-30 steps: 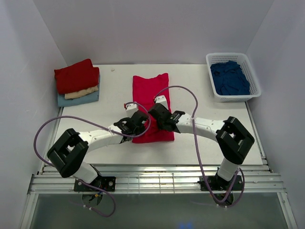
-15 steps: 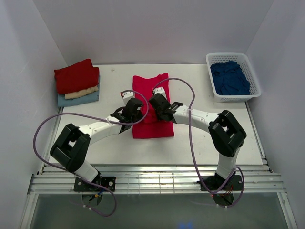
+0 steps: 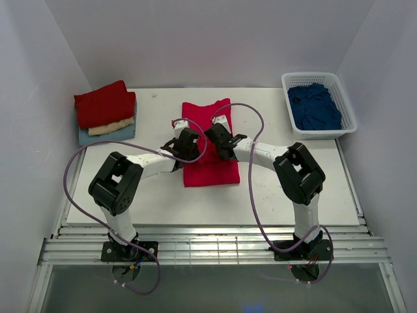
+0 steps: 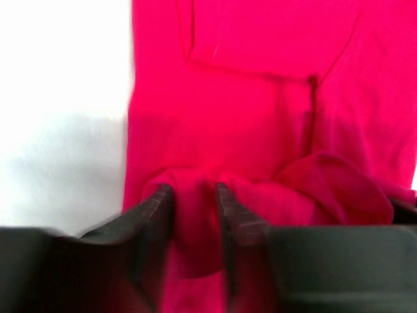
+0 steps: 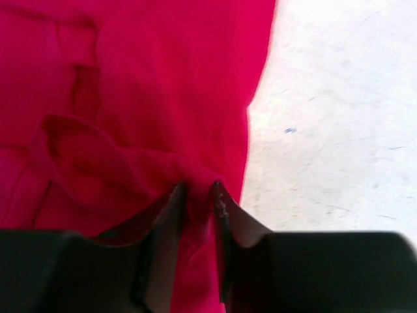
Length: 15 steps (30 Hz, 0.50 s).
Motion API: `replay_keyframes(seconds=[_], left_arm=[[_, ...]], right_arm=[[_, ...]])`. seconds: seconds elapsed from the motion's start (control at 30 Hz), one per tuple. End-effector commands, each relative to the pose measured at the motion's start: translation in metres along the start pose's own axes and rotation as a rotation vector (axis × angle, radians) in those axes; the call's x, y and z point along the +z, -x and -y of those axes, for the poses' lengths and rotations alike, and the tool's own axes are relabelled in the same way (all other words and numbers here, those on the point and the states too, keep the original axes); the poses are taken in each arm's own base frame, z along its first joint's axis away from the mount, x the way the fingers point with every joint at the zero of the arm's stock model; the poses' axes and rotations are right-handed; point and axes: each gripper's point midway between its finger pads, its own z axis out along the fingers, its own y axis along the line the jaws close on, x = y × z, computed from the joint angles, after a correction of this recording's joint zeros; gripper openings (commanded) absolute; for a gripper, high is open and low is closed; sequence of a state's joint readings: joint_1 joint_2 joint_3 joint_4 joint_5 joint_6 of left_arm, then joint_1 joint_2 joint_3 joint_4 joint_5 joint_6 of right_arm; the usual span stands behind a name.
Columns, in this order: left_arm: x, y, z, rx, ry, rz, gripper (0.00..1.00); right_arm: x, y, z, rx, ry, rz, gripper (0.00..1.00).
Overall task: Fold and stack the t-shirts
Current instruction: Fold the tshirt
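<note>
Left wrist: left tool [image 4: 193, 193] slightly parted astride crimson t-shirt [image 4: 247, 117]; right tool [image 5: 197, 190] likewise.

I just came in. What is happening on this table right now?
The robot's left gripper and right gripper sit side by side on a bright crimson-red cloth t-shirt lying mid-table. Their jaws stand slightly apart with cloth between them; a firm grip cannot be confirmed. A pile of folded shirts lies at the far left, and navy cloth fills a white plastic lattice basket at the far right.
</note>
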<state>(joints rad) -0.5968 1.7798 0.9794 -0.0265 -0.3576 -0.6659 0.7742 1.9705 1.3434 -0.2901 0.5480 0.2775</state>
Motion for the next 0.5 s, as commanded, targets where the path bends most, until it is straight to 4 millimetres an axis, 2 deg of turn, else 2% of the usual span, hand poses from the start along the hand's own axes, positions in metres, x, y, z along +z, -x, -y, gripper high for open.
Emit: replay_keyframes(seconds=[0.0, 0.03, 0.07, 0.1, 0.13, 0.17, 0.2, 0.23, 0.27, 0.3, 0.33, 0.37, 0.4, 0.43, 0.47], left_arm=[[-0.011, 0.075, 0.017, 0.009, 0.011, 0.204, 0.5], [-0.016, 0.09, 0.019, 0.031, 0.022, 0.239, 0.6], [-0.027, 0.118, 0.024, 0.019, 0.032, 0.31, 0.64], [-0.034, 0.131, 0.026, 0.019, 0.038, 0.344, 0.66], [-0.046, 0.153, 0.028, 0.019, 0.047, 0.398, 0.69], [-0.047, 0.153, 0.027, 0.027, 0.053, 0.4, 0.7], [-0.058, 0.164, 0.031, 0.014, 0.035, 0.425, 0.7], [-0.063, 0.165, 0.032, 0.008, 0.019, 0.427, 0.7], [-0.066, 0.164, 0.036, -0.008, -0.007, 0.42, 0.69], [-0.069, 0.151, 0.038, -0.006, -0.048, 0.388, 0.68], [-0.069, 0.143, 0.039, -0.013, -0.063, 0.369, 0.66], [-0.07, 0.132, 0.041, -0.036, -0.08, 0.348, 0.51], [-0.071, 0.109, 0.042, -0.022, -0.11, 0.307, 0.38], [-0.072, 0.096, 0.045, -0.018, -0.132, 0.285, 0.23], [-0.073, 0.083, 0.047, -0.032, -0.151, 0.263, 0.0]], right_arm=[[-0.021, 0.063, 0.03, 0.022, -0.117, 0.159, 0.33], [-0.035, 0.077, 0.04, 0.033, -0.147, 0.201, 0.37], [-0.044, 0.085, 0.046, 0.033, -0.161, 0.223, 0.43], [-0.051, 0.09, 0.051, 0.024, -0.172, 0.238, 0.45], [-0.066, 0.097, 0.059, 0.037, -0.177, 0.266, 0.48], [-0.073, 0.099, 0.063, 0.039, -0.175, 0.278, 0.48], [-0.079, 0.099, 0.065, 0.039, -0.166, 0.287, 0.49], [-0.083, 0.098, 0.06, 0.04, -0.124, 0.292, 0.49], [-0.094, 0.101, 0.06, 0.056, -0.089, 0.318, 0.47], [-0.091, 0.088, 0.057, 0.043, -0.062, 0.296, 0.47], [-0.092, 0.083, 0.041, 0.037, 0.036, 0.29, 0.45], [-0.097, 0.083, 0.036, 0.048, 0.081, 0.3, 0.4], [-0.092, 0.069, 0.028, 0.036, 0.126, 0.273, 0.36], [-0.095, 0.062, 0.01, 0.031, 0.233, 0.256, 0.28], [-0.096, 0.06, -0.001, 0.032, 0.293, 0.259, 0.09]])
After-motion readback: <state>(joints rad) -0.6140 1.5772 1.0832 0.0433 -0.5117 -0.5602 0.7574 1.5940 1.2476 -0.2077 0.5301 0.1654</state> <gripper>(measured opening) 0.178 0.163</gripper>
